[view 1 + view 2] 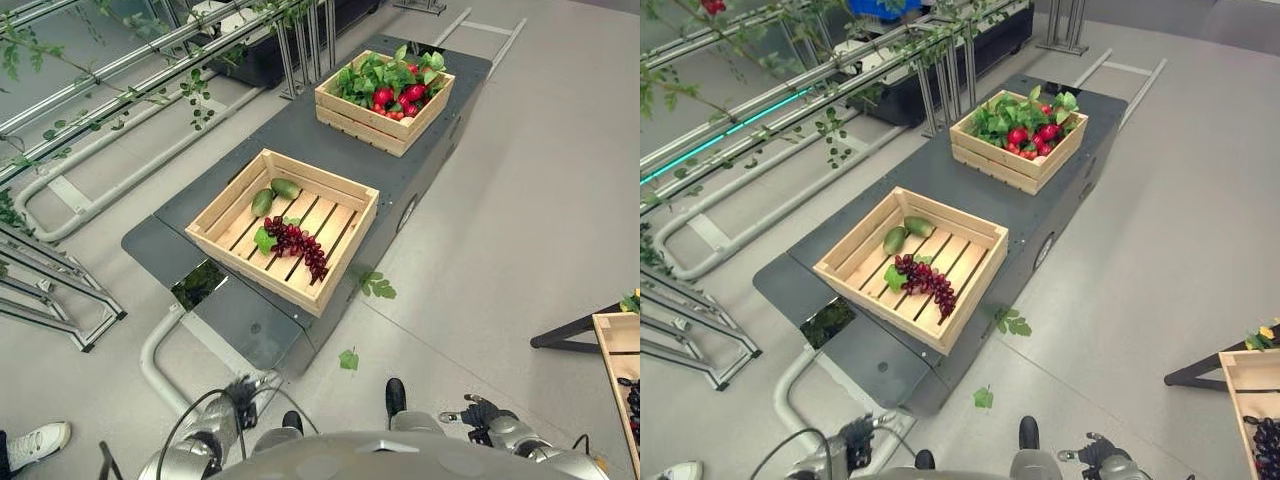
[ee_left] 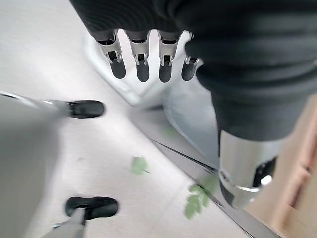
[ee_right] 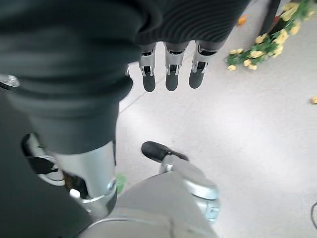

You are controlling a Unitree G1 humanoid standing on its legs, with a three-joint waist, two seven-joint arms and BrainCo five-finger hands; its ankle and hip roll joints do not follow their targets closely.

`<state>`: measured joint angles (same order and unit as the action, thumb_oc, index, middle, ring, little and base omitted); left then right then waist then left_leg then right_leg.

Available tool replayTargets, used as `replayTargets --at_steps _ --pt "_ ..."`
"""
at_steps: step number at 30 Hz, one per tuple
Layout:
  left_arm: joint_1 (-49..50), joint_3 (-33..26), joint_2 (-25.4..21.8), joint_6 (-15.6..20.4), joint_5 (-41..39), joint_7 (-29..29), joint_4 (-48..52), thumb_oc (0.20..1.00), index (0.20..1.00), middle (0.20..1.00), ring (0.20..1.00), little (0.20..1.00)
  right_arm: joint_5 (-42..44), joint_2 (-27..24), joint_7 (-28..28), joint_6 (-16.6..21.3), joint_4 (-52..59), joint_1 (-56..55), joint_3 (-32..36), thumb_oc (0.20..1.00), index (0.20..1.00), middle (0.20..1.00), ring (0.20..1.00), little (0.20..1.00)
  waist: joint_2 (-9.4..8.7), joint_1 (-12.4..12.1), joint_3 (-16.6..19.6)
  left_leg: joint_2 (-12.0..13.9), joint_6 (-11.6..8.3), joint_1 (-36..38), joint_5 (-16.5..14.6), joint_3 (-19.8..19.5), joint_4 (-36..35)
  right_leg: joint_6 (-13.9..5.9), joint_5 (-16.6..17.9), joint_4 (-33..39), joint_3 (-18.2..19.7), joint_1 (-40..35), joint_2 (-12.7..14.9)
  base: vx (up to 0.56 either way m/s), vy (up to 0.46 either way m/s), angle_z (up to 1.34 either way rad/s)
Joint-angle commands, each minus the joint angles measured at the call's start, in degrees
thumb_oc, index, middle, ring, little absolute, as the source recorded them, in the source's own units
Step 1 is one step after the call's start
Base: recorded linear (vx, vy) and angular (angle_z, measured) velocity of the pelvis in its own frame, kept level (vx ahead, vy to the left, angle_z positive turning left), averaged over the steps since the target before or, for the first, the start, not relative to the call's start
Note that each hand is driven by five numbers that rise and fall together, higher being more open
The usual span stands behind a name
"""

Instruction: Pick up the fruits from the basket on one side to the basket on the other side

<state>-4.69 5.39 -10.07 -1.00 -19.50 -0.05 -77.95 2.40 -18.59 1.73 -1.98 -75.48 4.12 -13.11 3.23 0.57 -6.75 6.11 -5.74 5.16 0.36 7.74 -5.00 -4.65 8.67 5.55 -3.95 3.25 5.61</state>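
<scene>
Pale slatted wood for the near crate (image 1: 226,213), the far crate (image 1: 345,116) and a third crate (image 1: 1240,385) at the right edge. Dark purple-red grapes (image 1: 297,244) with a green leaf, beside two green fruits (image 1: 272,194). Bright red fruits (image 1: 399,97) among green leaves. Dark grey platform (image 1: 300,140) on light grey floor (image 1: 520,200). Green fallen leaves (image 1: 376,286). Yellow flowers (image 3: 257,47). Silver, dark-tipped fingers under black ribbed covers on the left hand (image 2: 141,62) and right hand (image 3: 168,67).

Both crates — the near crate (image 1: 283,228) and the far crate (image 1: 383,98) — are pale, unfinished slatted wood; the bench (image 1: 245,325) is matt dark grey, smooth; the floor (image 1: 520,220) smooth grey.
</scene>
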Motion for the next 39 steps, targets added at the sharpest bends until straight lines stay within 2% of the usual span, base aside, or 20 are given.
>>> replayTargets --at_steps 1,17,25,28,32,39 --pt "-4.1 -1.6 -1.4 -0.2 3.0 -0.3 -4.0 1.000 1.000 1.000 1.000 1.000 0.1 1.2 -0.3 -0.1 -2.4 3.8 -0.6 1.000 1.000 1.000 1.000 1.000 -3.37 0.9 -1.8 -1.8 0.64 -2.7 -0.7 -2.8 0.0 -2.45 -11.1 -0.5 -1.7 -6.1 -0.2 0.07 -0.006 0.01" --pt "-3.6 -1.6 -2.1 1.4 1.6 0.6 -1.5 1.000 1.000 1.000 1.000 1.000 -0.1 1.1 -0.5 0.4 -2.0 2.1 -0.7 1.000 1.000 1.000 1.000 1.000 -3.72 0.5 -1.6 -2.2 0.66 -1.7 -1.4 -2.9 0.0 -2.80 -11.3 -0.5 -2.2 -7.1 0.2 0.01 0.000 0.00" --pt "-4.5 -1.5 -2.8 4.1 -2.6 3.1 4.5 1.000 1.000 1.000 1.000 1.000 0.8 0.0 1.0 1.3 -0.9 2.9 -0.2 1.000 1.000 1.000 1.000 1.000 -3.39 0.0 -3.1 -2.4 0.61 -2.8 -0.8 -3.8 0.0 -2.89 -10.9 -0.5 -2.8 -6.4 0.4 -0.03 0.002 0.02" --pt "-4.1 -0.4 -3.4 6.4 -3.0 5.1 11.8 1.000 1.000 1.000 1.000 1.000 1.2 -0.6 2.2 1.9 0.9 3.6 0.1 1.000 1.000 1.000 1.000 1.000 -3.31 -0.1 -4.4 -2.6 0.57 -3.8 -0.3 -4.1 0.0 -2.96 -10.4 -0.5 -3.0 -5.6 0.6 -0.07 0.005 0.08" --pt "-3.0 -0.3 -3.6 7.5 -3.5 5.7 15.7 1.000 1.000 1.000 1.000 1.000 1.1 -1.4 2.5 2.4 2.1 3.4 0.5 1.000 1.000 1.000 1.000 1.000 -3.27 -0.1 -5.3 -2.6 0.51 -4.4 0.0 -4.1 0.0 -3.04 -10.1 -0.5 -3.0 -5.0 0.6 -0.06 0.006 0.07" --pt "-3.6 0.4 -3.7 7.1 -1.5 7.5 17.2 1.000 1.000 1.000 1.000 1.000 0.7 -2.0 2.6 2.3 1.9 4.4 0.2 1.000 1.000 1.000 1.000 1.000 -3.20 0.1 -5.6 -2.6 0.60 -4.7 0.1 -4.0 0.1 -3.15 -9.9 -0.5 -3.0 -4.7 0.8 -0.01 0.001 0.00"
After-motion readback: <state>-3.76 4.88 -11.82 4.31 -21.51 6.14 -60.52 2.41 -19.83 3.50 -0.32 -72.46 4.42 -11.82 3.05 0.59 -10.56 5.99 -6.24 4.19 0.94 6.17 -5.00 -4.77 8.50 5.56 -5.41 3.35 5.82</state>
